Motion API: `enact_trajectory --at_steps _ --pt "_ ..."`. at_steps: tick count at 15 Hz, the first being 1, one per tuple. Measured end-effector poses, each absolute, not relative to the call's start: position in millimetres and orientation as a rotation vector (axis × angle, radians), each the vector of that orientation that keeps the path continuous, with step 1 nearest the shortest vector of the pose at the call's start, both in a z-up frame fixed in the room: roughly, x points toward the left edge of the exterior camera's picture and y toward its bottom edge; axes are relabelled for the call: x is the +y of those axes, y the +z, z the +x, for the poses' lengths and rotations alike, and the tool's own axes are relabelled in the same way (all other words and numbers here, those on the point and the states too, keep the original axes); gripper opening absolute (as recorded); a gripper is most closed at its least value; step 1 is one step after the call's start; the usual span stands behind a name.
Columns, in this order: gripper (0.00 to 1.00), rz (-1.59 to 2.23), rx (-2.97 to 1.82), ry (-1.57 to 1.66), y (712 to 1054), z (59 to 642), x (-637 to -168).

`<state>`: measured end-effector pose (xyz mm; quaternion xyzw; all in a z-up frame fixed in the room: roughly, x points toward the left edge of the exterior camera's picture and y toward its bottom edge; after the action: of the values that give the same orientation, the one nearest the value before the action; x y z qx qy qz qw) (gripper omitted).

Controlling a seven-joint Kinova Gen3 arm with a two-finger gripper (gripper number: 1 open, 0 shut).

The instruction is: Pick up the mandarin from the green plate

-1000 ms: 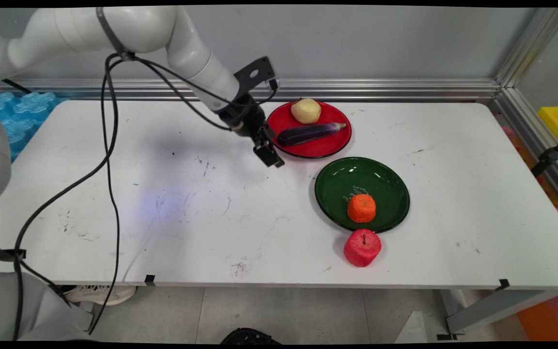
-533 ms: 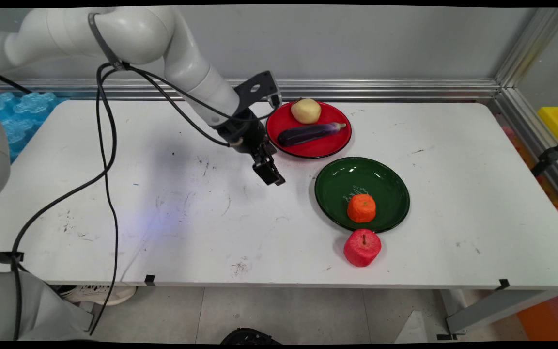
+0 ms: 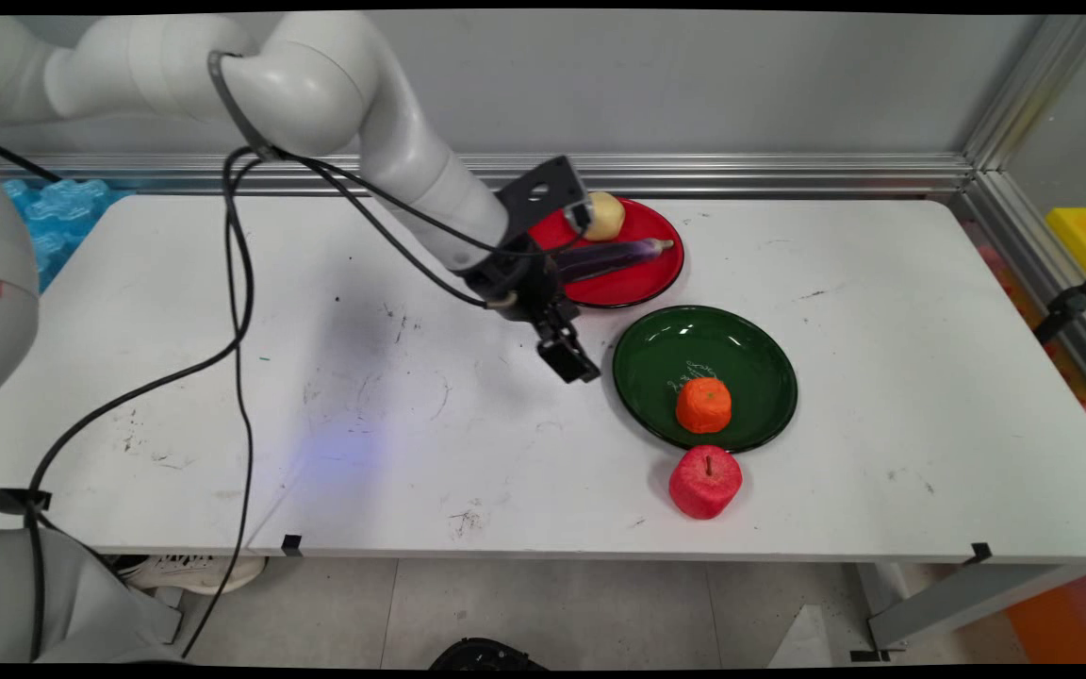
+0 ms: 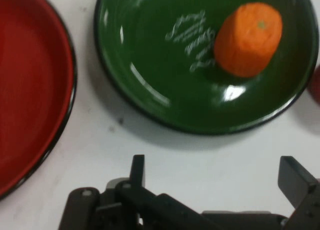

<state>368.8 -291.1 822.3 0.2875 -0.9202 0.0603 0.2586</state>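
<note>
Hovering my jaws wide and empty beside the green plate; dropping lower could clip its rim.

- The arm is built of smooth, glossy white rounded links, thick and tubular, with bulbous joints.
- A dark band rings the large joint (it looks like a strap gathering the cables).
- Black cables hang from that band in long loops; thinner ones run along the forearm to the wrist.
- A flat black bracket with a round hole sits at the wrist.
- The gripper is black throughout; the hand view shows its angular linkage and squared, blocky fingers.
</note>
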Motion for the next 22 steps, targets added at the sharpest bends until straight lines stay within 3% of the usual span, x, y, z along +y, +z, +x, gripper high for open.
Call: enact_trajectory --at_steps 9,22 --pt "1.0 0.675 -2.428 0.2 796 307 -302" --pt "1.0 0.516 -2.427 0.252 756 267 -317"
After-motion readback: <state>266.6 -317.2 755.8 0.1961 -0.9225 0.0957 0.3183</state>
